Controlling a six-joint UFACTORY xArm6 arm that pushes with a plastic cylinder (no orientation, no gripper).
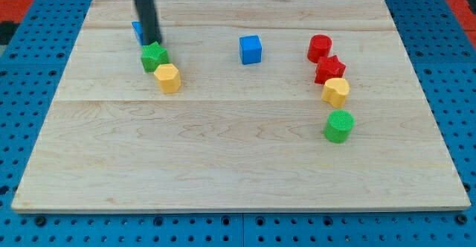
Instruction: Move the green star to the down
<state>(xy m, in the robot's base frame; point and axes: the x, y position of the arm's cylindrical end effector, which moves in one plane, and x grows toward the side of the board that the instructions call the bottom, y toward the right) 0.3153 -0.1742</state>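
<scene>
A pale wooden board (238, 150), my working surface, fills most of the view and rests on a blue pegboard (30, 91) dotted with holes.

My dark straight rod (143, 9) comes down from the view's top left. My tip (152, 43) sits right at the top edge of the small green star-shaped block (154, 56), touching it or very nearly so. This arm carries no gripper, so nothing here can open or close; the rod only pushes.

The green star lies in the upper left part of the surface. Just below it and slightly to the view's right, touching or almost touching, is a yellow hexagonal block (169, 77). Behind the rod, a small blue block (137, 30) is partly hidden, so I cannot make out its shape.

Near the top centre, well apart from the others, stands a blue cube (251, 49).

On the view's right, four blocks run in a close column from top to bottom: a red cylinder (319, 47), a red star-shaped block (329, 69), a yellow heart-shaped block (335, 91) and a green cylinder (339, 126). The first three look to be touching one another; the green cylinder sits just beneath them.
</scene>
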